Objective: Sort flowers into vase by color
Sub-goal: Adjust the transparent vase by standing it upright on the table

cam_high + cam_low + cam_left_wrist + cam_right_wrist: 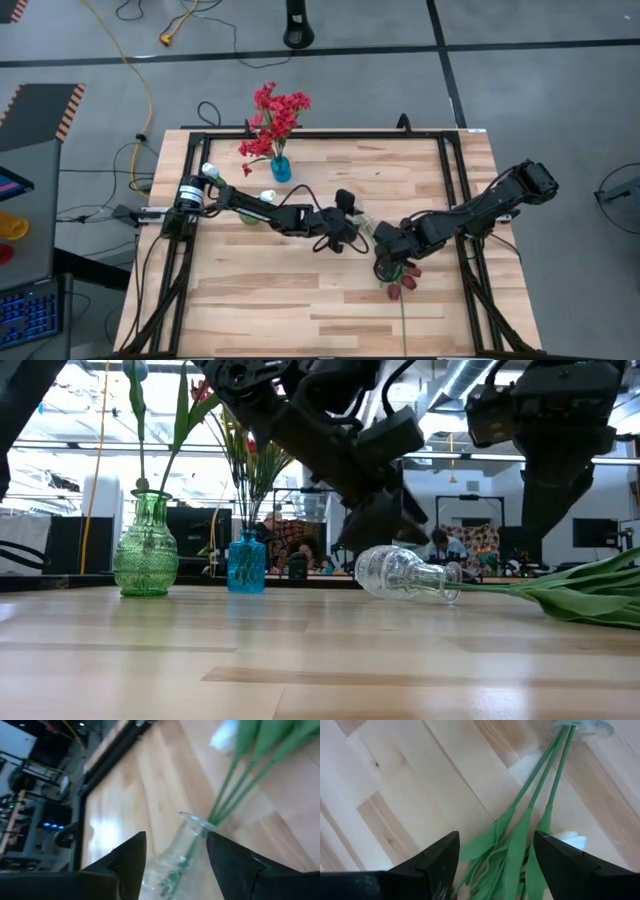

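judging progress as partway: red flowers (276, 118) stand in the blue vase (281, 169), but the clear vase (402, 574) lies tipped on the worktop (300, 300) with tulip stems (540, 775) inside, both claws (352, 232) (388, 262) spread and empty beside it

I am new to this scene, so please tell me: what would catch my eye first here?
First, the clear glass vase lying on its side at the table's middle, with green tulip stems still in its mouth. The open left pincer straddles it, and the open right pincer hovers over the leaves. Behind stands a blue vase of bright red flowers.
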